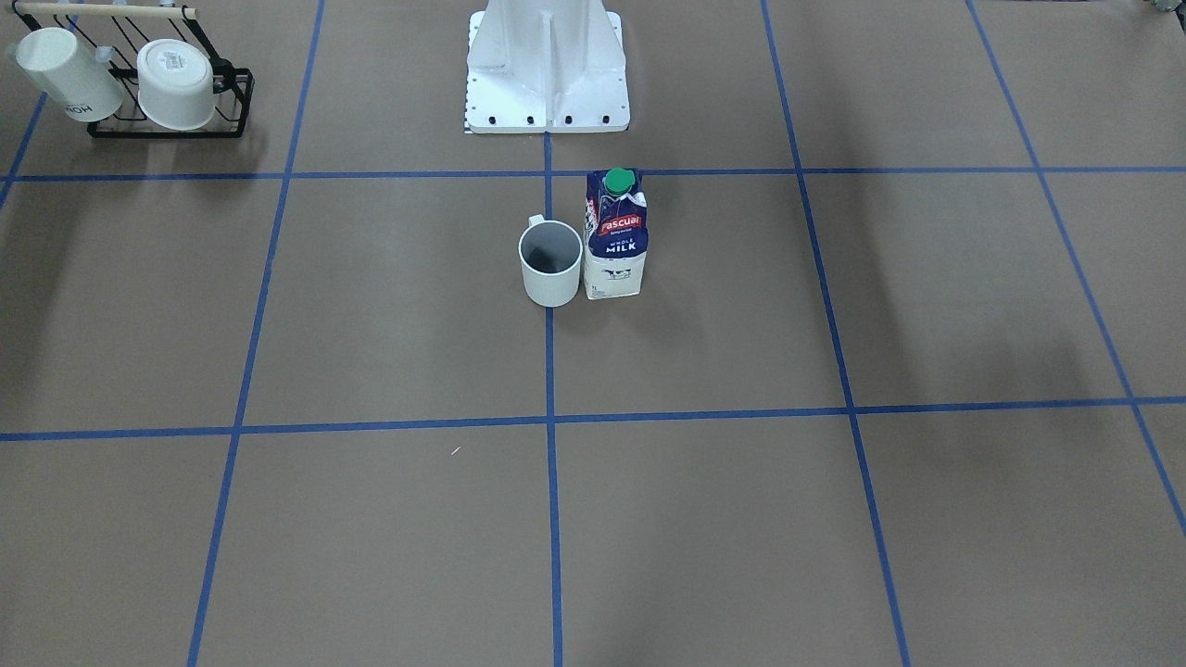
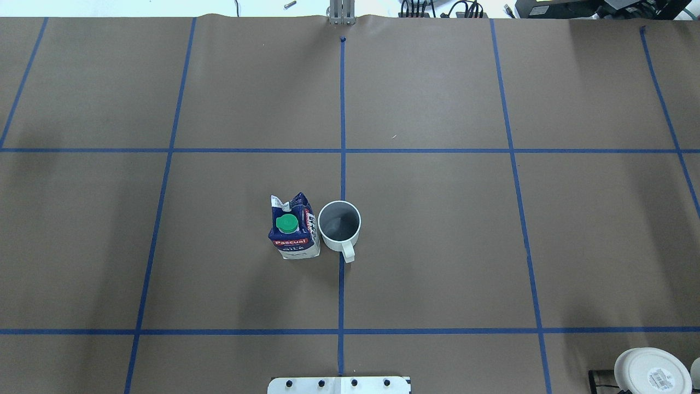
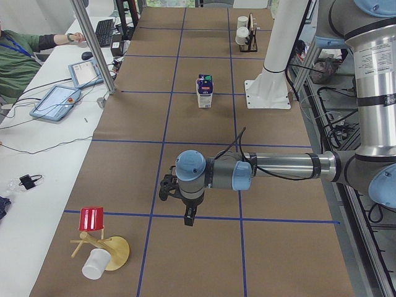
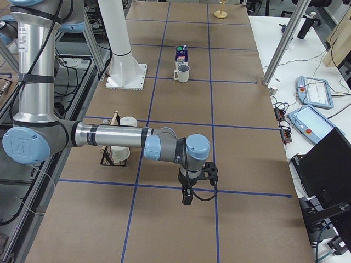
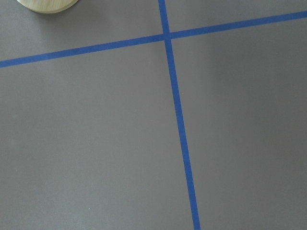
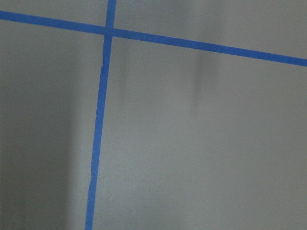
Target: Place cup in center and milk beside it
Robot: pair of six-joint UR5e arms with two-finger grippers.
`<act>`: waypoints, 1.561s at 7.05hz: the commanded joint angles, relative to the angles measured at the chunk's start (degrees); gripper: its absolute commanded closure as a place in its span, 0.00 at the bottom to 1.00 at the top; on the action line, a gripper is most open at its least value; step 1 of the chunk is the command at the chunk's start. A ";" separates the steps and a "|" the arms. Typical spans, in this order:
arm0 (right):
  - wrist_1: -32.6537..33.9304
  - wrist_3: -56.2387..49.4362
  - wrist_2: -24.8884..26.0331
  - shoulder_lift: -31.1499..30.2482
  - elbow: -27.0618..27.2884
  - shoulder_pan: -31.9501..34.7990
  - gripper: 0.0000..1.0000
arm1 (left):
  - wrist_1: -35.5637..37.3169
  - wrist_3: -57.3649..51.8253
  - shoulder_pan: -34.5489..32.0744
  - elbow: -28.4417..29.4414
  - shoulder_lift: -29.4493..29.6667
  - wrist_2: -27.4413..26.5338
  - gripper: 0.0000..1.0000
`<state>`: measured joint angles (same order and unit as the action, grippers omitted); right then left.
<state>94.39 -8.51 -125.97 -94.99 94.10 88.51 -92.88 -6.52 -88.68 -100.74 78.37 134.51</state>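
Observation:
The small white cup [image 1: 550,264] with a dark inside stands upright on the central blue tape line [image 2: 342,180], its handle towards the robot's base. The navy and white milk carton [image 1: 615,243] with a green cap stands upright right beside it, on the robot's left; both also show in the overhead view, the cup [image 2: 339,224] and the carton [image 2: 293,230]. My left gripper [image 3: 189,216] hangs over the table far from them, seen only in the left side view. My right gripper [image 4: 186,197] likewise shows only in the right side view. I cannot tell whether either is open or shut.
A black wire rack [image 1: 167,125] holding two other white cups stands at the robot's right end. A wooden stand [image 3: 111,250] with a red cup and a white cup lies at the left end. The white robot base [image 1: 547,83] stands behind the cup.

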 commanded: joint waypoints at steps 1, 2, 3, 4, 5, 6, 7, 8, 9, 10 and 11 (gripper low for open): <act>0.00 0.07 -0.06 0.25 0.38 0.00 0.00 | -0.02 0.01 -0.09 0.11 -0.06 -0.12 0.02; 0.00 0.07 0.03 0.25 0.12 0.00 0.00 | 0.07 0.01 -0.09 0.11 -0.14 -0.64 0.02; 0.00 0.24 -0.15 0.07 -0.14 0.00 0.00 | 0.07 0.10 -0.09 0.02 -0.06 -2.83 0.02; 0.00 0.16 -0.06 0.16 0.03 0.00 0.00 | 0.07 0.10 -0.09 0.02 -0.06 -3.37 0.02; -0.09 -0.36 -0.06 0.16 0.56 0.00 0.00 | 0.07 0.10 -0.09 -0.15 -0.06 -3.37 0.02; -0.09 -0.46 -0.06 0.07 0.91 0.00 0.00 | -0.02 0.10 -0.09 -0.16 -0.06 -3.37 0.02; -0.09 -0.37 -0.50 0.16 1.87 0.00 0.00 | -0.02 0.10 0.00 -0.24 -0.06 -3.29 0.02; -0.09 -0.28 -1.28 0.16 2.05 0.00 0.00 | -0.02 0.10 0.00 -0.24 -0.06 -3.29 0.02; 0.00 -0.19 -1.38 0.07 2.14 0.00 0.00 | -0.02 0.10 0.00 -0.24 -0.06 -3.37 0.02; 0.00 -0.02 -1.47 0.07 2.14 0.00 0.00 | -0.02 0.10 0.00 -0.42 -0.06 -3.37 0.02; 0.00 -0.02 -1.55 0.07 2.14 0.00 0.00 | -0.02 0.10 0.00 -0.51 0.03 -3.37 0.02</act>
<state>94.38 -8.60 -127.38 -94.91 96.20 88.51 -92.90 -6.42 -88.68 -101.12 78.34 131.14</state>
